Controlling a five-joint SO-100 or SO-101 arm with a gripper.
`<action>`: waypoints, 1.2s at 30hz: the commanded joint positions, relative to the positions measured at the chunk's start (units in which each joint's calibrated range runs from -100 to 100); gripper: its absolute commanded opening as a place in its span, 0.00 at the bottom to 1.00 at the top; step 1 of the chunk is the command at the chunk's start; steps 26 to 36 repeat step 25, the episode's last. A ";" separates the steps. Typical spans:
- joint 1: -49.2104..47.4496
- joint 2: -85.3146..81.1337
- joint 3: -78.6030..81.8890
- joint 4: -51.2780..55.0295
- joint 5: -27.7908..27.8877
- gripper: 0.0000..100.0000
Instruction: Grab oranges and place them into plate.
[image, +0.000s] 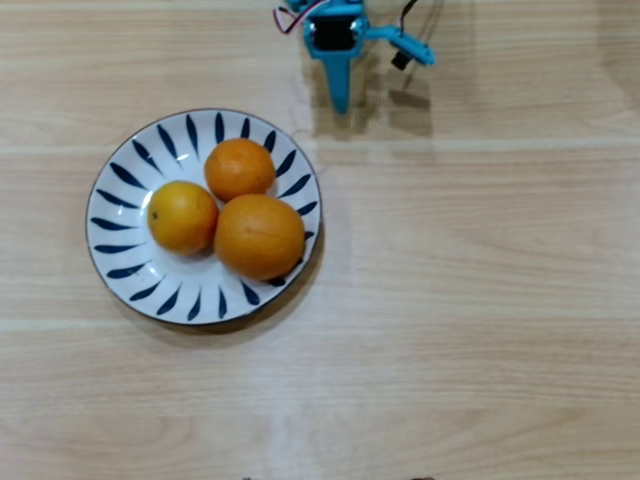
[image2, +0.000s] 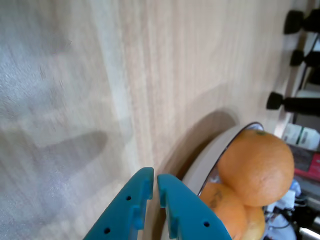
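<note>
Three oranges lie together in the white plate (image: 130, 205) with dark blue leaf strokes at the left of the overhead view: a large one (image: 259, 236), a smaller one (image: 240, 168) behind it and a smaller one (image: 182, 216) to its left. My blue gripper (image: 340, 100) hangs at the top centre, apart from the plate and empty. In the wrist view the gripper (image2: 155, 181) enters from the bottom with its jaws nearly together and nothing between them. The plate's rim (image2: 210, 155) and oranges (image2: 256, 167) sit to its right.
The light wooden table (image: 480, 300) spreads to the right and front of the plate. Dark stands or legs (image2: 295, 102) and clutter show beyond the table's edge at the right of the wrist view.
</note>
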 joint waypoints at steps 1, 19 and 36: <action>0.33 -9.06 1.84 9.32 0.35 0.02; 0.49 -9.06 1.03 14.31 -0.12 0.02; 0.49 -9.06 1.03 14.31 -0.12 0.02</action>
